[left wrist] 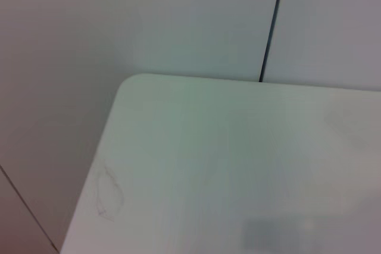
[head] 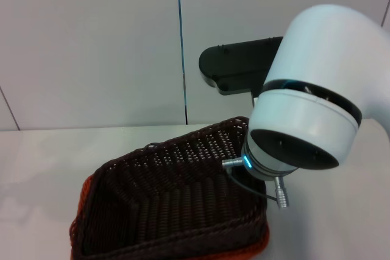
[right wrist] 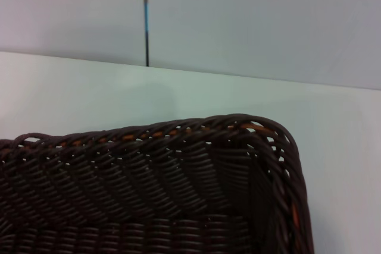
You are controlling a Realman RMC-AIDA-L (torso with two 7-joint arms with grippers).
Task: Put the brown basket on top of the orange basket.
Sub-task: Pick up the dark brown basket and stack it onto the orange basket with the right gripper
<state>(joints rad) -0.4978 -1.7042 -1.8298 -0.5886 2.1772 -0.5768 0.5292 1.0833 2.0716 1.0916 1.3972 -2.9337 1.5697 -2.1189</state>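
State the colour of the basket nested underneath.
Orange basket, peeking out beneath the brown basket; clearest in the head view.

I see the brown basket (head: 177,205) sitting nested in the orange basket (head: 83,194), on the near middle of the white tabletop (head: 42,168). It is dark chocolate-brown, rectangular, woven, with sloping open-weave sides and a braided rim, its open side up and nothing visible in it. From my head view it lies turned at an angle, one corner pointing far and to the right. Of the orange basket I get only a bright sliver at the left edge and another at the near right corner. In the right wrist view, orange glints through the gaps in the brown rim (right wrist: 178,130).
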